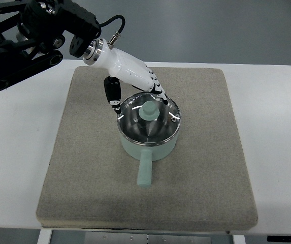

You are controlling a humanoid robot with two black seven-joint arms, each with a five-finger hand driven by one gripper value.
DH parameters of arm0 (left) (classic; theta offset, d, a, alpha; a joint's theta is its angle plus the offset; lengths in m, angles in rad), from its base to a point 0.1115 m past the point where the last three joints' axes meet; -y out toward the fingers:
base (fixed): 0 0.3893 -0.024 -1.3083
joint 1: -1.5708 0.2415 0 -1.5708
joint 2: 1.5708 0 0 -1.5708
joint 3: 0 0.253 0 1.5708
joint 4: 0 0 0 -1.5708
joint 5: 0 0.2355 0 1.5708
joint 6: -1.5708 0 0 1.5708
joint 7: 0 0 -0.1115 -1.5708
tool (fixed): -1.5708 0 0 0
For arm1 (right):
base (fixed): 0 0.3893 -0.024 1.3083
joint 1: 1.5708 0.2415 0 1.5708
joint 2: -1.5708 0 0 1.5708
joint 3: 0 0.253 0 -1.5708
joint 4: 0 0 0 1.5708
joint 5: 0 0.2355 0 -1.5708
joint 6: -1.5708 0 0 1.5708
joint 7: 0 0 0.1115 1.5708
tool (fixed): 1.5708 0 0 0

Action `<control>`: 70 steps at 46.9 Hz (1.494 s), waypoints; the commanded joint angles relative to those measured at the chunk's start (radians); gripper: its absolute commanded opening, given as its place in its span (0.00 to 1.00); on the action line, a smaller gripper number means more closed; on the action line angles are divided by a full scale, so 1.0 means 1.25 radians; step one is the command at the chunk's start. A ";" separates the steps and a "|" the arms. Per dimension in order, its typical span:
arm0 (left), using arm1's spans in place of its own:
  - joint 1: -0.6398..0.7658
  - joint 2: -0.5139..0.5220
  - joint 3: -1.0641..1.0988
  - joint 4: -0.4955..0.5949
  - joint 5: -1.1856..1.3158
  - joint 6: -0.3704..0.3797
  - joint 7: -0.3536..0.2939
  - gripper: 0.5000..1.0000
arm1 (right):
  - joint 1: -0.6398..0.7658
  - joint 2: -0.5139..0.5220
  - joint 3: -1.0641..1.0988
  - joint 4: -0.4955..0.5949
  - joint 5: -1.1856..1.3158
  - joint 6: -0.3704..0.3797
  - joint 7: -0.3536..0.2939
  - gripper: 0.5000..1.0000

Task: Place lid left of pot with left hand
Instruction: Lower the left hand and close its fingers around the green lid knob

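Left robot hand (137, 86) over the pot's lid (148, 121)

Mid-frame, the glass lid sits on the mint pot (150, 145), on a grey mat (84, 173); fingers (114, 94) reach its upper-left rim, grip unclear.

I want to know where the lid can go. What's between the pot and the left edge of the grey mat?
Nothing: in the top view, the mat is bare from the pot out to its left edge. The left hand hangs above the lid.

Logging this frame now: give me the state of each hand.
Left hand: over the far rim of the lid, which sits on the pot; grip cannot be told.
Right hand: not in view.
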 commanded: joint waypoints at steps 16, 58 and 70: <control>0.007 -0.021 -0.010 0.006 -0.009 0.010 0.000 1.00 | 0.000 0.000 -0.001 0.000 0.000 0.000 0.000 0.84; 0.015 -0.054 -0.007 0.037 -0.005 0.033 0.000 0.79 | 0.000 0.000 0.000 0.000 0.000 0.000 0.000 0.84; 0.015 -0.058 -0.006 0.042 -0.004 0.035 0.000 0.51 | 0.000 0.000 0.000 0.000 0.000 0.000 0.000 0.84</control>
